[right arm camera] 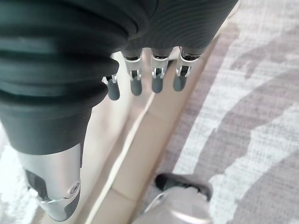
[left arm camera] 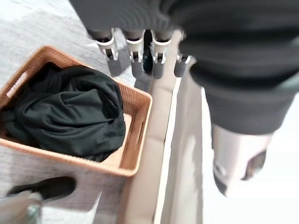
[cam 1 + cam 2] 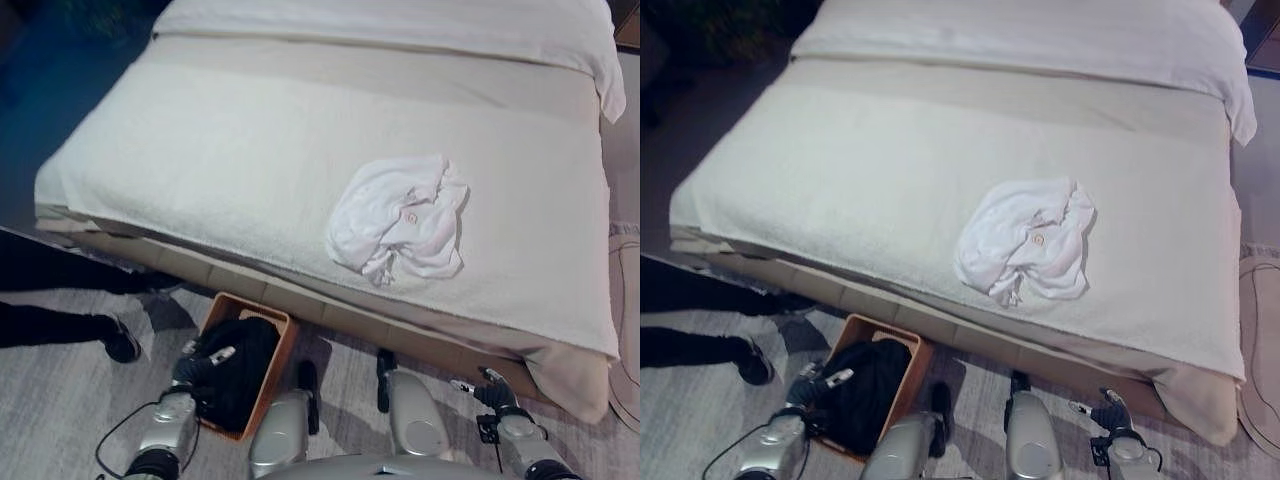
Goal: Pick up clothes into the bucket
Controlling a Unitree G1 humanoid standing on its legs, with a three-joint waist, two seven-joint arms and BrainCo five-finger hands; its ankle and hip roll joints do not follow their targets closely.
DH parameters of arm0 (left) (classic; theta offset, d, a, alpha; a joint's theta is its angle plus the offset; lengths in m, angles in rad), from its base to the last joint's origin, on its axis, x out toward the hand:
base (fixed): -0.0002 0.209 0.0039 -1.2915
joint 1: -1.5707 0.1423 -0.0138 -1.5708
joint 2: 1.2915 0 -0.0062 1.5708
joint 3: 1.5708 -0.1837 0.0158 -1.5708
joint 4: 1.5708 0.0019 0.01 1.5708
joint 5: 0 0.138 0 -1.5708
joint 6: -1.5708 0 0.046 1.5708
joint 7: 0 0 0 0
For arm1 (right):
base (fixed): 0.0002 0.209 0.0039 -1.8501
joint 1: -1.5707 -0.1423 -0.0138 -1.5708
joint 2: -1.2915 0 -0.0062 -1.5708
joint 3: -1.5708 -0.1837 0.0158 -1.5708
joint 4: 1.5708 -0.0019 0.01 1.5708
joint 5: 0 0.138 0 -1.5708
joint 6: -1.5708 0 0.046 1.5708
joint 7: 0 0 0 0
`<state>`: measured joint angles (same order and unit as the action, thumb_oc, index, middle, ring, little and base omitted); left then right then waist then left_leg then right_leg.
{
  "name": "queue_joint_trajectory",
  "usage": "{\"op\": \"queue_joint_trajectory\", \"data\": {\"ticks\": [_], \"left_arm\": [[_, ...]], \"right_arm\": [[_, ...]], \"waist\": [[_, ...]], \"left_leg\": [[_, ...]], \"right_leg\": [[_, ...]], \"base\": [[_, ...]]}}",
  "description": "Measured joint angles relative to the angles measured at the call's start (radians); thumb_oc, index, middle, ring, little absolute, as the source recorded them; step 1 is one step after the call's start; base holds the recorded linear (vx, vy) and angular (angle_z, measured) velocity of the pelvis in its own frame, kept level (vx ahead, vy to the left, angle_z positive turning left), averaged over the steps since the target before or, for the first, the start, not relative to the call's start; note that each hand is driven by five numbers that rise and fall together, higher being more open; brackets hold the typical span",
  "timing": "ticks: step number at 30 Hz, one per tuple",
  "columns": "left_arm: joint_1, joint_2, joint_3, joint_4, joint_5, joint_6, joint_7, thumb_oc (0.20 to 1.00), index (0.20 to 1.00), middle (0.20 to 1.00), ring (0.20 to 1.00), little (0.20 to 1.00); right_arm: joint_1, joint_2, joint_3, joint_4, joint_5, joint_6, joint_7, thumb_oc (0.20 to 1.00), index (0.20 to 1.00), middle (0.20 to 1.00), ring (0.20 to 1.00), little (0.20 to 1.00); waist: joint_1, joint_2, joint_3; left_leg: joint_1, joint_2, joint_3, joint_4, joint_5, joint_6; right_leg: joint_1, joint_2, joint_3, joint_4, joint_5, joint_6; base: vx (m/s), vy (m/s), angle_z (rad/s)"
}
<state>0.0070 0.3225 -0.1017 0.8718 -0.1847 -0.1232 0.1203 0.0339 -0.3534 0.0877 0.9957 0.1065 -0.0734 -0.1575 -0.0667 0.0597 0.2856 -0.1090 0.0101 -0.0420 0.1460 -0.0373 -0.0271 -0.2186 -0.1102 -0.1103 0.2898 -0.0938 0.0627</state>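
Left hand (image 3: 200, 362) low beside basket (image 2: 135, 105), fingers relaxed and straight, holding nothing. Right hand (image 3: 493, 388) low by bed edge, fingers loosely extended, empty too. Basket on floor against bed base, within left arm's reach, likely for short drops. Black garment (image 2: 70, 114) already inside, bunched, filling most of it. White garment (image 3: 400, 218) crumpled on bed (image 3: 200, 150), toward right side, well apart from both hands; probably next pick. Person's legs (image 3: 60, 300) at left, near basket.

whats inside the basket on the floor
A bundled black garment fills most of the woven basket, which sits beside the bed. Whatever lies beneath the garment is covered, so I cannot tell if anything else is inside.
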Motion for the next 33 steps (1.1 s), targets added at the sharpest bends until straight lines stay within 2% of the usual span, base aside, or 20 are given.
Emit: {"op": "queue_joint_trajectory", "data": {"ticks": [3, 8, 12, 17, 19, 21, 22, 24, 26, 28, 29, 31, 33], "left_arm": [[-0.025, -0.028, -0.002, 0.067, 0.048, -0.004, -0.001, 1.0, 1.0, 1.0, 1.0, 1.0], [-0.019, -0.076, -0.025, 0.163, 0.094, 0.002, 0.021, 1.0, 1.0, 1.0, 1.0, 1.0], [0.008, -0.123, 0.006, 0.235, 0.083, 0.004, 0.028, 1.0, 1.0, 1.0, 1.0, 1.0], [0.052, -0.131, -0.033, 0.229, 0.084, 0.009, 0.025, 1.0, 1.0, 1.0, 1.0, 1.0], [0.067, -0.114, -0.076, 0.18, 0.103, 0.009, 0.023, 1.0, 1.0, 1.0, 1.0, 1.0], [0.088, -0.099, -0.103, 0.126, 0.148, 0.0, 0.017, 1.0, 1.0, 1.0, 1.0, 1.0], [0.09, -0.1, -0.114, 0.12, 0.173, -0.004, 0.017, 1.0, 1.0, 1.0, 1.0, 1.0], [0.086, -0.102, -0.115, 0.103, 0.173, -0.008, 0.018, 1.0, 1.0, 1.0, 1.0, 1.0], [0.08, -0.099, -0.135, 0.069, 0.172, -0.03, 0.024, 1.0, 1.0, 1.0, 1.0, 1.0], [0.053, -0.096, -0.17, 0.061, 0.172, -0.039, 0.031, 1.0, 1.0, 1.0, 1.0, 1.0], [0.055, -0.095, -0.17, 0.056, 0.171, -0.04, 0.032, 1.0, 1.0, 1.0, 1.0, 1.0], [0.036, -0.091, -0.197, 0.039, 0.171, -0.044, 0.051, 1.0, 1.0, 1.0, 1.0, 1.0], [0.035, -0.079, -0.2, 0.037, 0.17, -0.048, 0.065, 1.0, 1.0, 1.0, 1.0, 1.0]], "right_arm": [[-0.017, 0.002, 0.004, 0.03, 0.0, 0.0, 0.011, 1.0, 1.0, 1.0, 1.0, 1.0], [-0.031, 0.036, 0.005, 0.077, 0.0, 0.0, 0.021, 1.0, 1.0, 1.0, 1.0, 1.0], [-0.03, 0.041, 0.006, 0.115, 0.0, 0.0, 0.021, 1.0, 1.0, 1.0, 1.0, 1.0], [-0.019, 0.043, 0.012, 0.102, -0.043, 0.009, 0.015, 1.0, 1.0, 1.0, 1.0, 1.0], [0.003, 0.028, 0.027, -0.022, -0.08, 0.016, 0.001, 1.0, 1.0, 1.0, 1.0, 1.0], [0.038, -0.004, 0.029, -0.216, -0.141, 0.013, -0.031, 1.0, 1.0, 1.0, 1.0, 1.0], [0.025, -0.025, 0.021, -0.269, -0.175, -0.011, -0.059, 1.0, 1.0, 1.0, 1.0, 1.0], [0.003, -0.048, 0.021, -0.292, -0.206, -0.01, -0.082, 1.0, 1.0, 1.0, 1.0, 1.0], [-0.081, -0.095, 0.015, -0.283, -0.243, -0.01, -0.13, 1.0, 1.0, 1.0, 1.0, 1.0], [-0.196, -0.138, 0.002, -0.251, -0.246, -0.009, -0.18, 1.0, 1.0, 1.0, 1.0, 1.0], [-0.225, -0.145, 0.005, -0.241, -0.251, -0.006, -0.186, 1.0, 1.0, 1.0, 1.0, 1.0], [-0.369, -0.241, 0.047, -0.169, -0.27, 0.0, -0.214, 1.0, 1.0, 1.0, 1.0, 1.0], [-0.453, -0.277, 0.051, -0.139, -0.272, 0.006, -0.226, 1.0, 1.0, 1.0, 1.0, 1.0]], "waist": [[0.001, -0.012, -0.018], [0.017, -0.042, -0.08], [0.029, -0.042, -0.106], [0.032, -0.039, -0.133], [0.03, -0.036, -0.132], [0.026, -0.025, -0.125], [0.025, -0.017, -0.123], [0.028, -0.012, -0.121], [0.027, 0.0, -0.092], [0.032, 0.016, -0.029], [0.042, 0.023, -0.018], [0.059, 0.045, 0.036], [0.077, 0.056, 0.066]], "left_leg": [[0.04, 0.008, -0.005, -0.045, 0.03, -0.015], [0.082, 0.022, -0.017, -0.08, 0.034, -0.02], [0.129, 0.02, -0.019, -0.094, 0.033, -0.021], [0.152, 0.019, -0.025, -0.114, 0.028, -0.028], [0.148, 0.017, -0.023, -0.117, 0.028, -0.028], [0.146, 0.013, -0.021, -0.118, 0.028, -0.028], [0.139, 0.009, -0.017, -0.121, 0.029, -0.025], [0.118, 0.005, -0.018, -0.119, 0.031, -0.023], [0.071, -0.005, -0.022, -0.101, 0.036, -0.018], [0.029, -0.017, -0.027, -0.088, 0.052, -0.018], [0.019, -0.02, -0.028, -0.087, 0.057, -0.015], [-0.022, -0.035, -0.044, -0.062, 0.061, -0.014], [-0.036, -0.045, -0.056, -0.056, 0.064, -0.009]], "right_leg": [[0.046, 0.005, -0.019, -0.046, 0.009, -0.003], [0.121, 0.02, -0.045, -0.131, 0.018, -0.001], [0.191, 0.021, -0.055, -0.184, 0.023, 0.008], [0.221, 0.022, -0.064, -0.209, 0.029, 0.014], [0.215, 0.019, -0.064, -0.207, 0.034, 0.018], [0.206, 0.013, -0.063, -0.207, 0.035, 0.017], [0.204, 0.01, -0.061, -0.207, 0.038, 0.018], [0.187, 0.006, -0.061, -0.202, 0.041, 0.02], [0.128, -0.008, -0.06, -0.164, 0.042, 0.023], [0.08, -0.02, -0.061, -0.13, 0.045, 0.028], [0.07, -0.025, -0.063, -0.125, 0.047, 0.03], [0.02, -0.044, -0.067, -0.075, 0.037, 0.025], [-0.002, -0.057, -0.077, -0.037, 0.021, 0.023]], "base": [[0.04, -0.071, 0.11], [0.06, -0.048, 0.1], [0.11, -0.026, 0.07], [0.04, -0.005, 0.07], [-0.01, 0.009, -0.02], [-0.05, 0.016, -0.04], [-0.1, 0.018, -0.05], [-0.1, 0.015, 0.0], [-0.12, 0.019, 0.06], [-0.07, 0.036, 0.11], [-0.04, 0.027, 0.05], [0.01, 0.008, 0.19], [-0.01, -0.004, 0.28]]}}
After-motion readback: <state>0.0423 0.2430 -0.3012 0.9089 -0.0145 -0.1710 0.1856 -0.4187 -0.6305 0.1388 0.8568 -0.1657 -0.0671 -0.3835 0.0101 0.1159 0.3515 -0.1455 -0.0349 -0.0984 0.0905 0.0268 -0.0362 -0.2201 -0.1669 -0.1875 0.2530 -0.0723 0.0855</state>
